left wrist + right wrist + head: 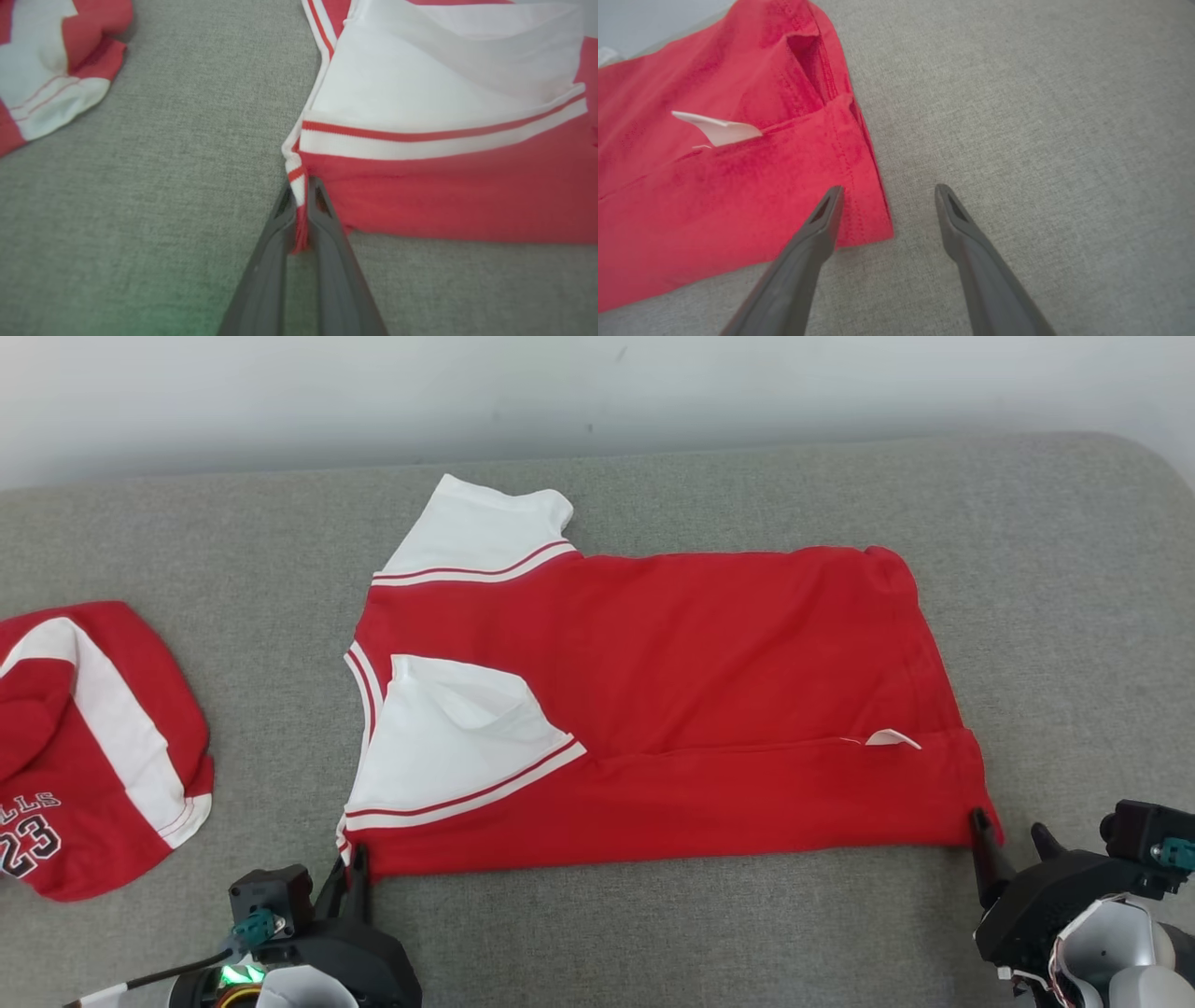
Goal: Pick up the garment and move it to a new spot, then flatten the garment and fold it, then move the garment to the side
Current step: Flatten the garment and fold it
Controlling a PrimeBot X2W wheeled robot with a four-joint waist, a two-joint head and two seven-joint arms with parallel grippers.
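letters "LLS" above number "23", on crumpled red jersey [103, 756], far left

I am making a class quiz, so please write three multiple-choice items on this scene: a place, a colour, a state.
1. Where does the bundled garment lie, seen from the spread shirt? A) to the robot's left B) on top of it C) to the robot's right
2. What colour are its sleeves? A) blue B) black C) white with a red stripe
3. How do the left gripper and the right gripper stand? A) both open B) left shut on the shirt's corner, right open C) both shut
Answers: 1 A, the head view shows it at the left edge, apart from the shirt. 2 C, both sleeves are white with red-striped cuffs. 3 B, fabric is pinched between the left fingers; the right fingers stand apart.
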